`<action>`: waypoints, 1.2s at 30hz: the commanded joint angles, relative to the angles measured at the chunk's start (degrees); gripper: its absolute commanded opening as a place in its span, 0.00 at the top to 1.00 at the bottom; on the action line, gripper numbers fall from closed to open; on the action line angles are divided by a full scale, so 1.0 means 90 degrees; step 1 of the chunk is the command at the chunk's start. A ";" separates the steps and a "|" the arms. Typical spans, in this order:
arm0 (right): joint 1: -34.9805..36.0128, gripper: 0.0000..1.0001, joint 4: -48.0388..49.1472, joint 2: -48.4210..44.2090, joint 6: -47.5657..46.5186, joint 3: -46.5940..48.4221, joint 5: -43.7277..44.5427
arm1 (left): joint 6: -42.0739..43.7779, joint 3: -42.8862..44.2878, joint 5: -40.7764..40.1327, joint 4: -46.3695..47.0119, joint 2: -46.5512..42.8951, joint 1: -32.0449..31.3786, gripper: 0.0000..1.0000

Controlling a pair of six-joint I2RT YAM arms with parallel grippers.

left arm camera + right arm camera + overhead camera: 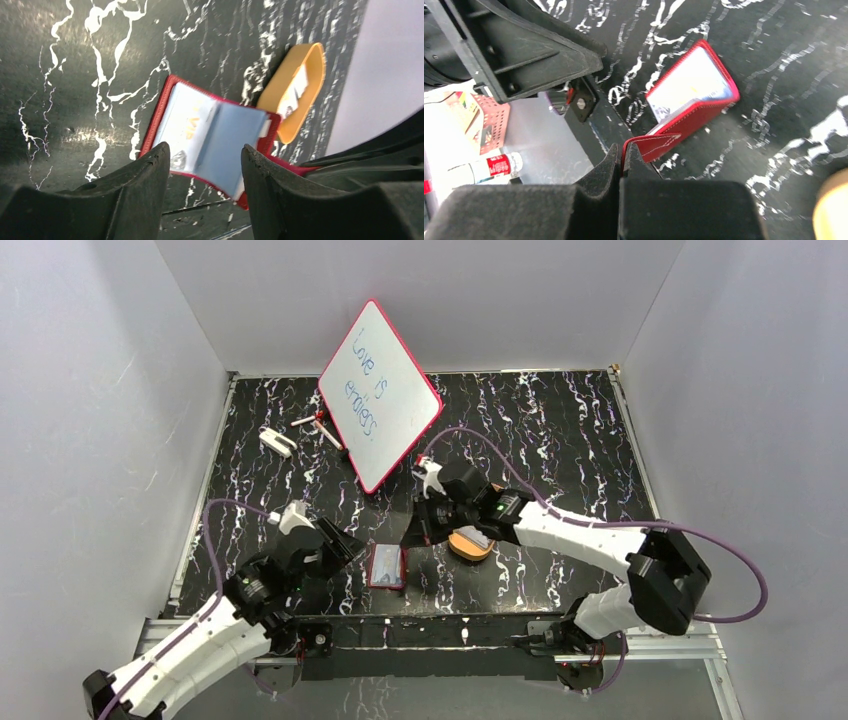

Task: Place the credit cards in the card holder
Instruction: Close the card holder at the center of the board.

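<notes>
A: Where's the card holder (235,145)?

B: On the table (560,440), near the front edge, between the two arms. It lies open with the clear sleeves (227,150) facing up. The right gripper (623,160) is pinched tight on the red snap tab (656,144), so that flap is lifted.

A: And the left gripper (205,152)?

B: Jaws spread moderately, holding nothing, hovering just short of the holder's near edge.

A: The credit cards (296,92)?

B: Pale ones in the orange tray (314,62), just beside the holder. I can't count them. The left sleeve may already hold a card with gold lettering, but the wrist view is blurred.

A: How will they handle?

B: My guess is the cards are light, stiff, slick and very thin. Lying flat they're hard to pinch, so take one by an edge, probably where it rides up the tray wall. The holder is soft and floppy and the sleeves are slippery. It will likely slide unless the tab is pinned. The sleeve mouth is narrow, so the card must enter edge-first and square.
</notes>
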 commanded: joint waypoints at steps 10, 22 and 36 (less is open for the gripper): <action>0.0770 1.00 0.0967 0.1782 0.0421 0.1324 0.0580 | -0.0489 0.1161 -0.1475 -0.2398 -0.1570 -0.0015 0.48; 0.1101 0.92 0.1370 0.3366 0.0768 0.2023 0.0538 | -0.0583 0.1134 -0.1442 -0.2652 -0.1798 -0.0014 0.48; 0.1173 0.20 0.0752 0.1598 0.0602 0.1287 0.1483 | -0.0524 0.1059 -0.1479 -0.2513 -0.1747 -0.0013 0.47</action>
